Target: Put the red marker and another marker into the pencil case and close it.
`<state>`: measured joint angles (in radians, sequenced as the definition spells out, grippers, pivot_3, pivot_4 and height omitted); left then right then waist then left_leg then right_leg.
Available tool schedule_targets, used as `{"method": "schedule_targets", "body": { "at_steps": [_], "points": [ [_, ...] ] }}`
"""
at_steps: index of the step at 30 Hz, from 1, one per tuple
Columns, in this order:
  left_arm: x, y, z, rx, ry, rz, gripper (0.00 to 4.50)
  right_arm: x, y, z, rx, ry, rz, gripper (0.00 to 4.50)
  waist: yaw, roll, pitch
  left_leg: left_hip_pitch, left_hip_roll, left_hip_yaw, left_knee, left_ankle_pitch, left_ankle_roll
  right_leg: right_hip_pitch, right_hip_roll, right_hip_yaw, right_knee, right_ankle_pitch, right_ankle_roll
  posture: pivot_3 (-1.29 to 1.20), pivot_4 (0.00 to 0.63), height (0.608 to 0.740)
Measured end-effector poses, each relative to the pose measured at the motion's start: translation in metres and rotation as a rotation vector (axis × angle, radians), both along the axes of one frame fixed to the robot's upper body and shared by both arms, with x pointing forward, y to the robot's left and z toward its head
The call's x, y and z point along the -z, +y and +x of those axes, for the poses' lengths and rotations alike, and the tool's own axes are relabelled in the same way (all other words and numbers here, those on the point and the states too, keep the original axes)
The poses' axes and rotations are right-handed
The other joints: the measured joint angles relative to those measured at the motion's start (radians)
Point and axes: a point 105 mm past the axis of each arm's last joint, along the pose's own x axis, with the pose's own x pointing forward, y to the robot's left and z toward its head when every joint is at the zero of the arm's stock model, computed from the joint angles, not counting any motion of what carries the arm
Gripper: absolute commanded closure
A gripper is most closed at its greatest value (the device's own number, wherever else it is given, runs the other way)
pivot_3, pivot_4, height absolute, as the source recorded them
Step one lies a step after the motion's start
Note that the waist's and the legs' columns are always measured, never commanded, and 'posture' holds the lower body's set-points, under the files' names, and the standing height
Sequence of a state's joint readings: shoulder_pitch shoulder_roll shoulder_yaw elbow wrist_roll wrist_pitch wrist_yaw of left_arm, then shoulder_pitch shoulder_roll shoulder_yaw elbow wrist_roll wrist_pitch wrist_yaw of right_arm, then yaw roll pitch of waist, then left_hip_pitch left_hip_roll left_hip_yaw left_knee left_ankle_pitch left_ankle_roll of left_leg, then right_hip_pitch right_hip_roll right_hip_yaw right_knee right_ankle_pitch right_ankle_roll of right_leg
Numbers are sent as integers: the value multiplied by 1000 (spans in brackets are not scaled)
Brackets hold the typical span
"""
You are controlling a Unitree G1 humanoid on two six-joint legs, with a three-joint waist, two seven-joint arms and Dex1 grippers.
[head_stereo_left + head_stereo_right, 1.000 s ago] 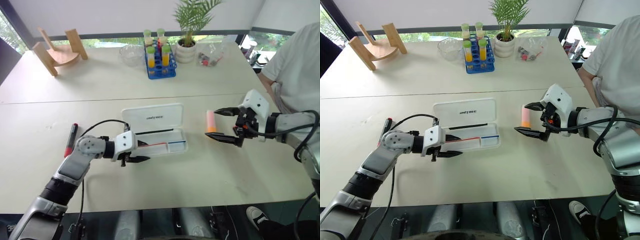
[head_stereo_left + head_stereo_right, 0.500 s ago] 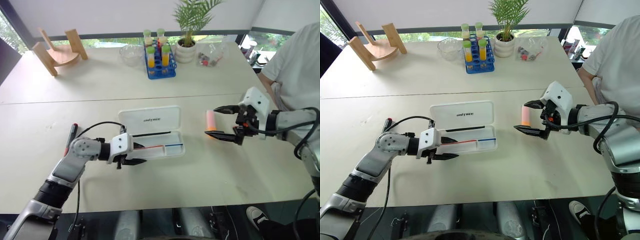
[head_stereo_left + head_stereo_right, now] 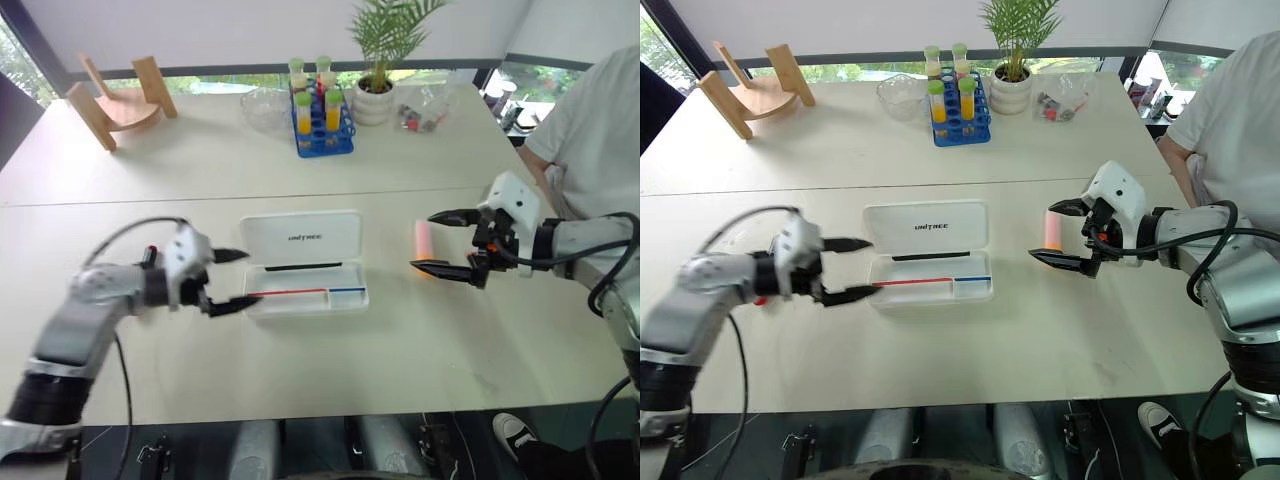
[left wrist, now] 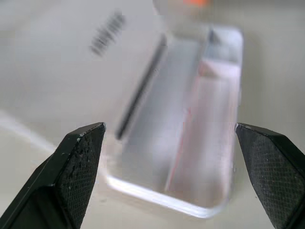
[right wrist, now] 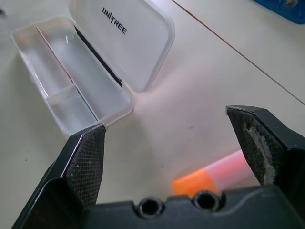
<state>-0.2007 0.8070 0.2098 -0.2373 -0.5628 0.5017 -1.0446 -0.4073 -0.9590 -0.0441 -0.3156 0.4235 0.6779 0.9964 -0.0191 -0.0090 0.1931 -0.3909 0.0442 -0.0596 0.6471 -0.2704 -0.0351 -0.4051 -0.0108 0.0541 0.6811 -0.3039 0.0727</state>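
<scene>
Pencil case point(image 3: 305, 262) lies open on the bench point(image 3: 330, 350), lid folded flat behind the tray; I see no marker in the tray. Another marker point(image 3: 424, 240), the thick pink-orange one, lies on the bench between my right jaws point(image 3: 448, 243), which are spread wide and not touching it. My left jaws point(image 3: 226, 281) are spread and empty, just beside the case's end. Red marker point(image 3: 149, 257) is mostly hidden behind my left hand, so I cannot tell how it lies. Judgement: nothing loaded; both insertions and the closing remain.

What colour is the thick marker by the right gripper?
Pale pink with an orange end; the marker shows best in the right wrist view.
</scene>
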Motion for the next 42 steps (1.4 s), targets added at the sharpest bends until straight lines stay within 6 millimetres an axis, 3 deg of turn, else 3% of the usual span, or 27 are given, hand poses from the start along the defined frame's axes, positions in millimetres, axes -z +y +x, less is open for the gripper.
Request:
{"method": "schedule_targets", "body": {
  "at_steps": [2,4,9,13,21,25,27,32,35,42],
  "points": [
    [-19,24,0,-168,-17,-49,29,1,1,1,-5,-1,-3,0,0,0,0,0,0,0,0,0,0,0,0,0,0,0,0,0,150,740],
    [-19,53,2,-376,-8,-40,29,4,1,2,-9,9,-2,0,-2,0,0,1,0,0,0,0,0,0,0,0,0,0,0,0,150,740],
    [9,115,-1,-845,69,50,29,0,1,7,-28,2,0,0,0,0,0,1,-1,0,0,0,0,0,-1,0,0,0,0,0,150,740],
    [28,135,2,-1025,96,68,29,-5,0,10,-40,-7,7,0,9,-1,0,0,-1,-1,0,0,-1,0,-1,0,0,0,0,0,150,740],
    [58,142,27,-1183,171,13,29,-5,-5,8,-34,2,-4,0,6,-2,0,0,-1,-1,0,0,-1,0,-1,0,0,0,0,0,150,740],
    [67,129,41,-1128,199,-44,29,-5,-5,6,-27,6,-13,0,5,0,-1,1,-2,0,0,1,-1,1,-1,0,0,0,0,0,150,740],
    [79,124,41,-1098,234,-42,29,-4,-6,6,-21,8,-16,0,1,-1,-1,1,-1,0,0,1,-2,1,-1,0,0,0,0,0,150,740],
    [82,119,37,-1044,234,-10,29,-8,-9,5,-9,-3,-16,0,4,0,-1,1,-2,0,0,1,-2,1,-2,0,0,0,0,0,150,740],
    [84,116,33,-1021,231,22,746,-9,-11,4,0,-4,-20,0,4,1,-2,1,-2,0,0,1,-2,1,-2,0,0,0,0,0,150,740],
    [88,107,21,-944,258,55,4118,-10,-15,-9,-18,40,-5,0,-2,3,-3,2,-2,1,-1,1,-1,1,-2,1,0,0,0,0,150,740]
  ]
}}
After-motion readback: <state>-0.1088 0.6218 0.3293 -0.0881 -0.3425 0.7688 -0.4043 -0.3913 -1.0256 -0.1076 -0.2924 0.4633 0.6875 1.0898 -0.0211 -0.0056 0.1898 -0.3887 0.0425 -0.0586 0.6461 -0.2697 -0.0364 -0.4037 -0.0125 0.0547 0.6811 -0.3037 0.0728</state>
